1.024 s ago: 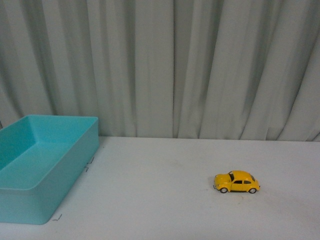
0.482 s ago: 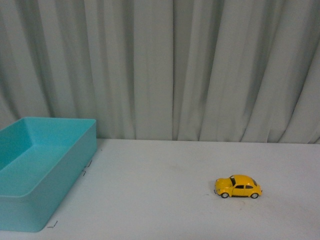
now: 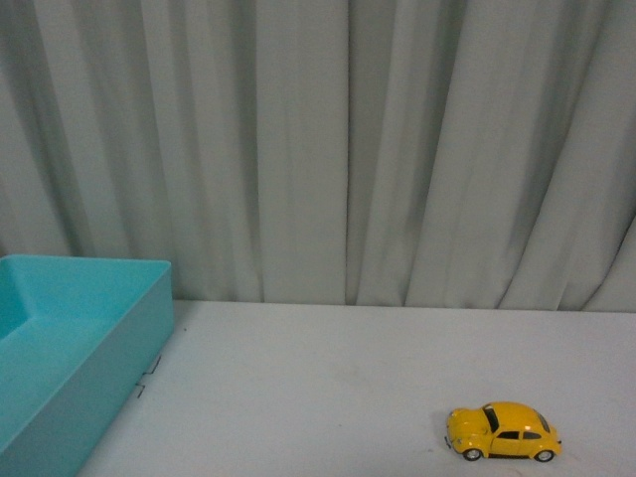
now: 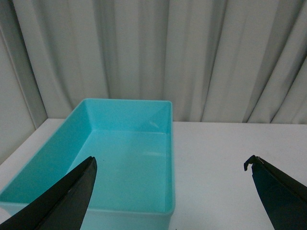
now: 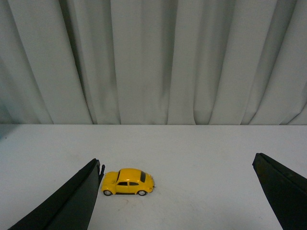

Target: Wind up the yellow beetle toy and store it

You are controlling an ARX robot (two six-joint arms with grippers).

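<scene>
Grey curtains (image 3: 348,149) back a white table (image 3: 318,397). The teal bin (image 3: 109,368), lower left in the front view, shows a bare floor. The yellow beetle toy (image 3: 503,431) stands on the table, lower right. The left gripper (image 4: 169,163) and right gripper (image 5: 177,160) gape wide, holding nothing.

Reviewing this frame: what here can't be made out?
Front view: both arms are out of frame; the teal bin is cut off by the left and bottom edges.
Front and right wrist views: the yellow beetle toy is too small to show any wind-up part; its far side is hidden.
Left wrist view: the toy is out of frame; a finger of the left gripper covers the bin's near corner.
</scene>
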